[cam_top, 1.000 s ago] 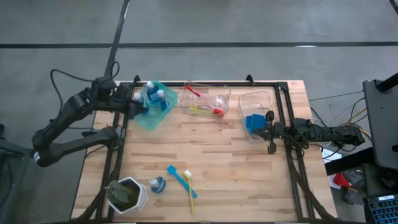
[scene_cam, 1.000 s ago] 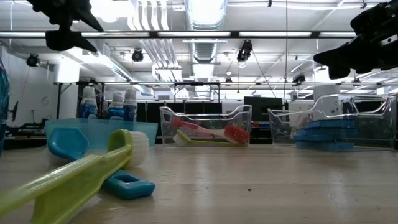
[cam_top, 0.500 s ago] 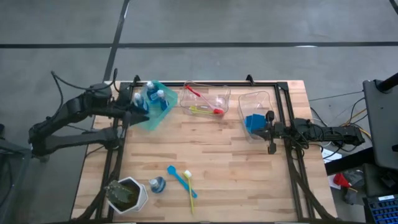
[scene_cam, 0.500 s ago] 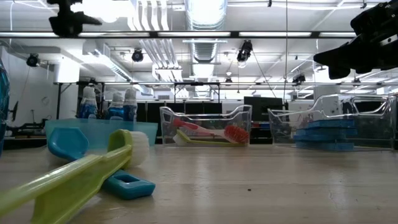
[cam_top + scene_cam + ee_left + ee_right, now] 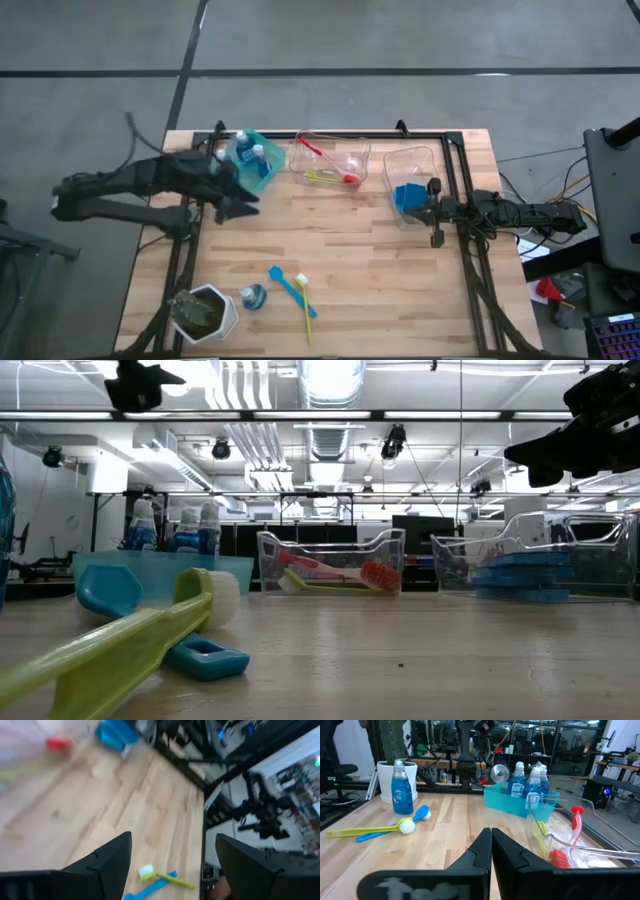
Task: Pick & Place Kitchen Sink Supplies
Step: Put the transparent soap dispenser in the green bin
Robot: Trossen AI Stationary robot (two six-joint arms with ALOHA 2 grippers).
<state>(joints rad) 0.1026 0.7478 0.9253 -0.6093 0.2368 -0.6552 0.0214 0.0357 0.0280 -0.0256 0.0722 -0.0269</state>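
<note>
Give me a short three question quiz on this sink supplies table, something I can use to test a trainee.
1. True or false: the left hand is open and empty.
2. Which bin holds the blue sponges? A: the teal bin, B: the middle clear bin, C: the right clear bin.
3. Fill in: the loose dish soap bottle stands beside the white ____ and near the yellow-green brush and blue brush.

Key
1. True; its fingers are spread over bare table.
2. C, next to the shut right hand.
3. Plant pot.
</note>
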